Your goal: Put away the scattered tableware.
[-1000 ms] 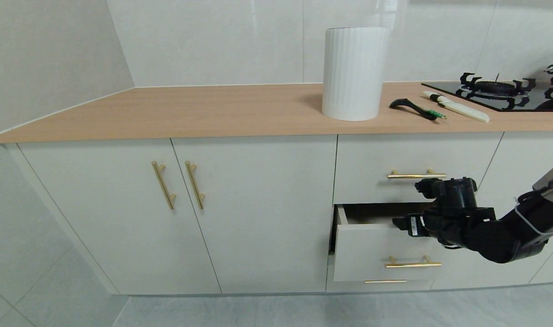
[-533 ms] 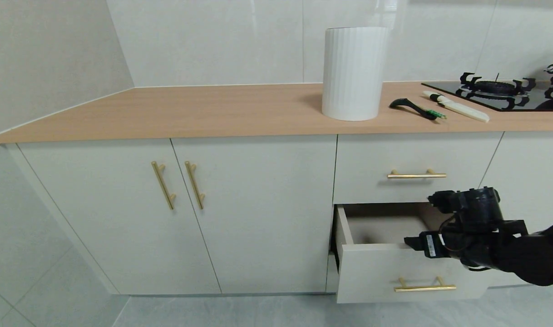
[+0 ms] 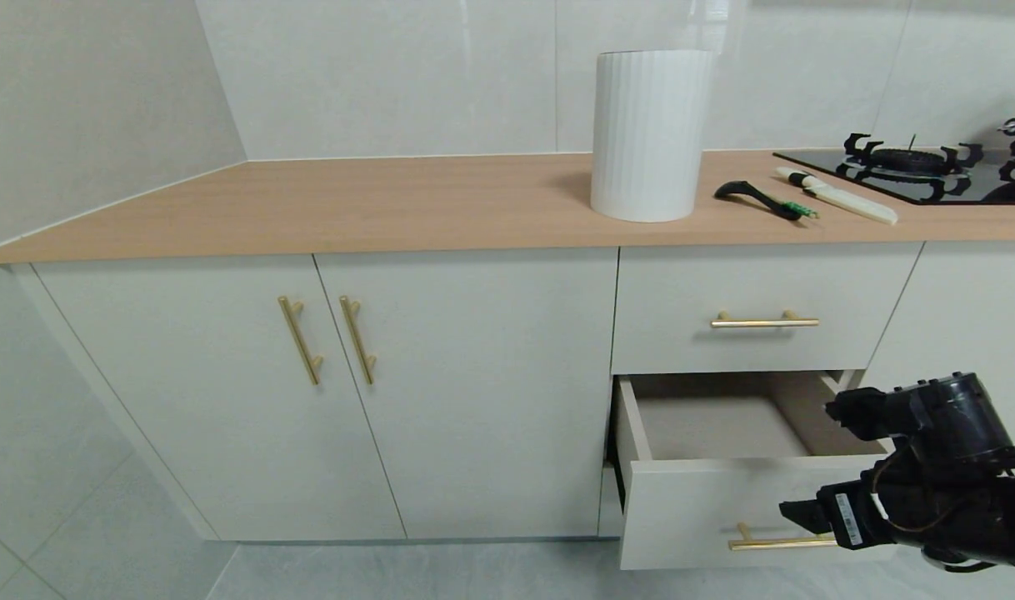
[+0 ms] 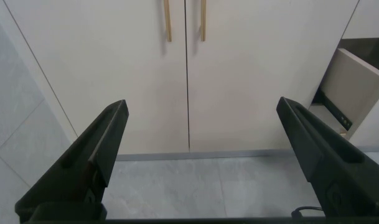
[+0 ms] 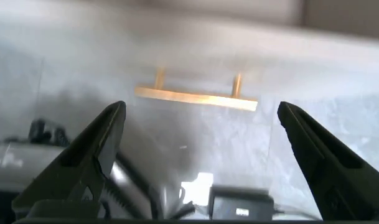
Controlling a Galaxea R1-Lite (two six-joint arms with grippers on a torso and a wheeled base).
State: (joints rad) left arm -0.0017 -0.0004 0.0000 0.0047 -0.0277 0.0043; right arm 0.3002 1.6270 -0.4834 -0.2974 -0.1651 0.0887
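Observation:
A black spoon with a green handle (image 3: 766, 200) and a white knife (image 3: 841, 200) lie on the wooden counter (image 3: 349, 204), right of a tall white ribbed container (image 3: 647, 133). Below them the middle drawer (image 3: 707, 500) stands pulled out, and its inside looks bare. My right gripper (image 3: 817, 462) is open at the right end of the drawer front, close to the gold handle (image 3: 781, 543). In the right wrist view the handle (image 5: 195, 98) lies just ahead of the right gripper (image 5: 201, 109). My left gripper (image 4: 201, 106) is open and low, facing the cabinet doors (image 4: 189, 68).
A black gas hob (image 3: 916, 171) sits at the counter's far right. The top drawer (image 3: 757, 308) is shut. Double doors with gold handles (image 3: 328, 337) are at the left. The grey tiled floor (image 3: 391, 575) runs in front of the cabinets.
The middle drawer has slid much farther out. My right gripper has moved toward me along with the drawer front.

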